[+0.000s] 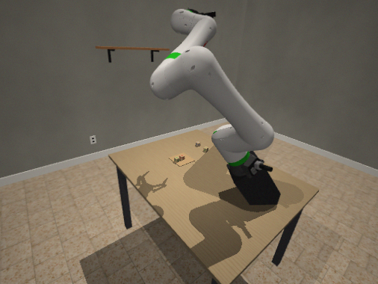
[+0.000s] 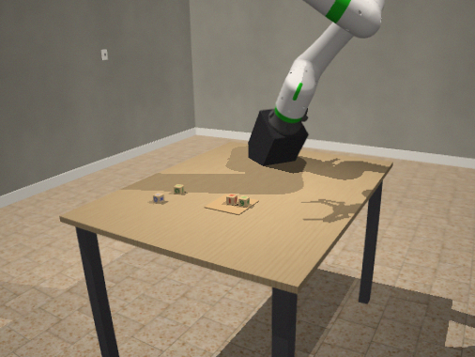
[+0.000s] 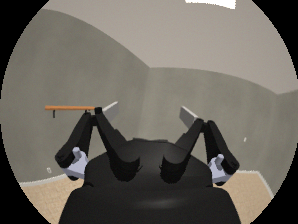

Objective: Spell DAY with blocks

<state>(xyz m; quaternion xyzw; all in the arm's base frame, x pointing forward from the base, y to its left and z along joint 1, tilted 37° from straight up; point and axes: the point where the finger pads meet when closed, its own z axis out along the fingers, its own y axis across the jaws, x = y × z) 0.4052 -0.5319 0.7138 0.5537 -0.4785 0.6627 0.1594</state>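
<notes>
Sitting on the mat: two blocks are resting side by side on the tan mat [image 2: 228, 207], a red-lettered block [image 2: 231, 199] touching a green-lettered block [image 2: 244, 201]; the letters are too small to read.
Loose blocks: a blue-lettered block [image 2: 159, 197] and another green-lettered block [image 2: 178, 189] are lying off the mat, near each other, well apart from the pair.
Surface: the wooden surface [image 2: 263, 244] is standing on dark legs and carrying the arm's black base [image 2: 274, 141]; broad shadows of the arm are falling across it.
Hand: the hand [image 3: 148, 113] is spreading wide and holding nothing, raised high and facing the wall.
Room: grey walls are meeting a white baseboard above a tiled floor [image 2: 42, 263]; a wooden shelf [image 1: 131, 48] is hanging on brackets, and an outlet [image 1: 93, 139] is showing low on the wall.
</notes>
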